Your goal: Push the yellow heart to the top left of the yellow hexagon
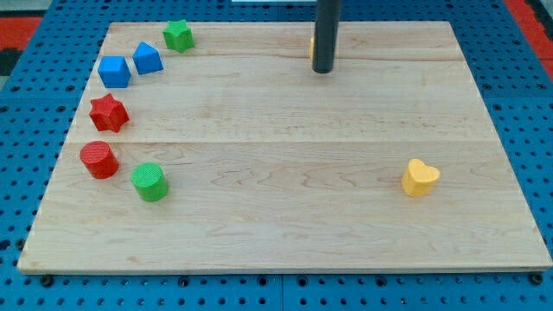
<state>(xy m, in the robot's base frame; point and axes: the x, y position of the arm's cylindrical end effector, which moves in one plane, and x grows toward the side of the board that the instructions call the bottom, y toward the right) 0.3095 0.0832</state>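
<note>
The yellow heart (420, 177) lies on the wooden board at the view's lower right. The yellow hexagon (312, 47) is almost wholly hidden behind the rod near the view's top centre; only a thin yellow sliver shows at the rod's left edge. My tip (322, 69) rests on the board right in front of that hexagon, far up and left of the heart.
Along the view's left side stand a green star (179, 35), a blue block (147, 59), a blue cube (114, 72), a red star (109, 112), a red cylinder (99, 160) and a green cylinder (149, 181). The wooden board's edge (285, 269) meets blue pegboard.
</note>
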